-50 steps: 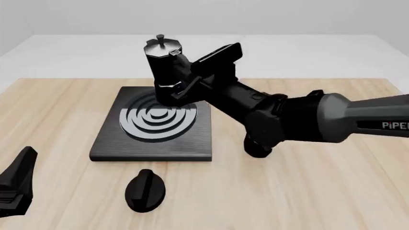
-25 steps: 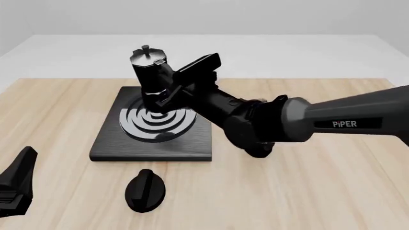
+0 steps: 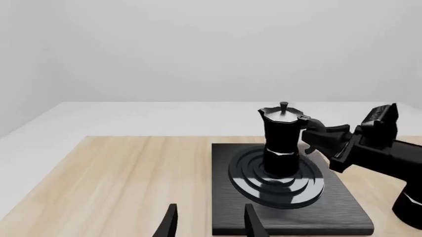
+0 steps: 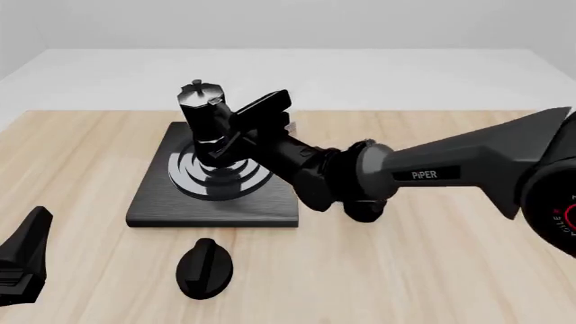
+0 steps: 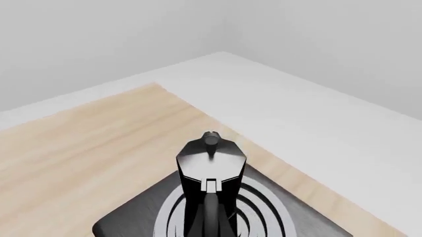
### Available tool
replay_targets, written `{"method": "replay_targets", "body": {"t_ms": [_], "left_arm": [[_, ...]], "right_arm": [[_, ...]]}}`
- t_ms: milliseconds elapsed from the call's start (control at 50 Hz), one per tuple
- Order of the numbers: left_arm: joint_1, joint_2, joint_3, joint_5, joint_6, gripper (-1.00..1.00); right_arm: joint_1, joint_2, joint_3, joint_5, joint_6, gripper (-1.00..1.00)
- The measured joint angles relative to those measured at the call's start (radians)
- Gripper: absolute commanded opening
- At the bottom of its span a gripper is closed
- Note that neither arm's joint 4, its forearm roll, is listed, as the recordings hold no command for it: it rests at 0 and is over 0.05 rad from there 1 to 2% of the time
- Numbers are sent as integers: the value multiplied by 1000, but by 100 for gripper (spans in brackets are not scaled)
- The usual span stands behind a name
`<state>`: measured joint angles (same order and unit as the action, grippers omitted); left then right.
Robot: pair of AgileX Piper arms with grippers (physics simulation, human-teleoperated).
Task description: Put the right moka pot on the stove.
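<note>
**Right gripper holds the moka pot over the burner rings**

The right gripper is clamped on the handle of the right moka pot, which stands upright over the stove, its base at the centre of the burner rings. From the front, the right arm reaches in from 3 o'clock toward the pot. Whether the base touches the rings cannot be told. The knob lies on the table at 6 o'clock from the stove. The left gripper sits at 8 o'clock, jaws parted, holding nothing.
</note>
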<state>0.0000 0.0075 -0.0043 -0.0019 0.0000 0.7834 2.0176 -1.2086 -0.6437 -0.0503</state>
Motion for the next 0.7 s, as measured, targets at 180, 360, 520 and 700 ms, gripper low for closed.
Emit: {"method": "replay_targets", "body": {"t_ms": [180,360,520,700], "left_arm": [[0,0,0,0,0,100],[0,0,0,0,0,100],[0,0,0,0,0,100],[0,0,0,0,0,100]], "right_arm": [[-7,44,-30,-3,5,-100],[-12,80,-43,-9,10,-100],[-14,91,-49,-15,11,-100],[-13,96,-55,-17,9,-100]]}}
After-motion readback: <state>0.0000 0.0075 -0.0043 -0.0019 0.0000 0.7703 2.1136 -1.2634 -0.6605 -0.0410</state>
